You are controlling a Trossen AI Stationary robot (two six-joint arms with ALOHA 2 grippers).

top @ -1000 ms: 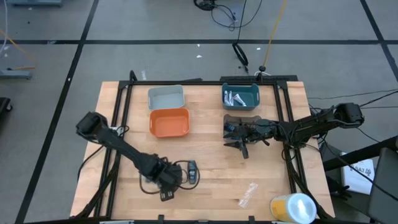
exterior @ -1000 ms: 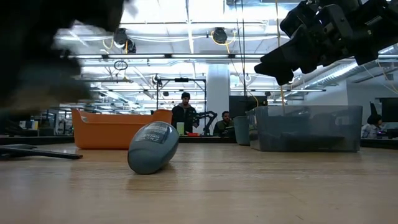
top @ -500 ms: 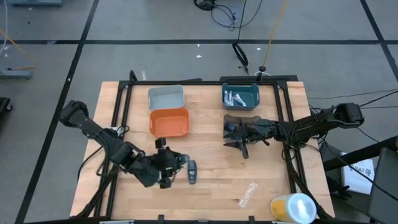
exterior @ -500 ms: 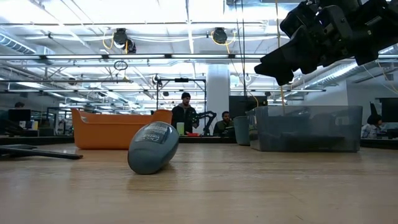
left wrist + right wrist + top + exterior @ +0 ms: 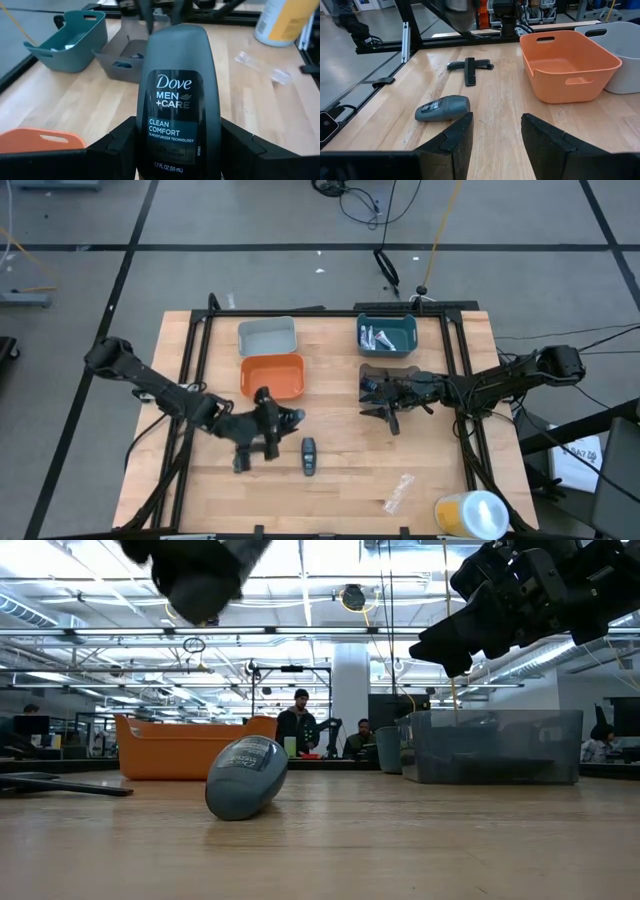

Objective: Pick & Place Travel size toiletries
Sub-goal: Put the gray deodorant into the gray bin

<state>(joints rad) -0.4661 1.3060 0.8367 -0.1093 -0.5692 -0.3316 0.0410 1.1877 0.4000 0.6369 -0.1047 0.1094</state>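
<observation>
**Deodorant pair, one lifted**

Dark grey oval deodorant [image 5: 179, 95], smooth plastic, clamped in left gripper [image 5: 270, 423] just left of table's centre, clear of orange bin [image 5: 272, 377]. Twin deodorant [image 5: 309, 456] lies on bare wood. Right gripper [image 5: 383, 396] empty, jaws parted.

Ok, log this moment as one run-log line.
left tool: shut on deodorant bottle, lifted above table | right tool: open, empty, by grey bin | second deodorant bottle: lying on table

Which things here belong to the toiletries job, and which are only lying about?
For the job:
- grey Dove bottle, held in the left gripper
- second Dove bottle, on the table
- black stick-shaped pieces
- white tubes in the teal bin

Lying about:
- clear wrapper
- yellow-and-white cylinder
</observation>
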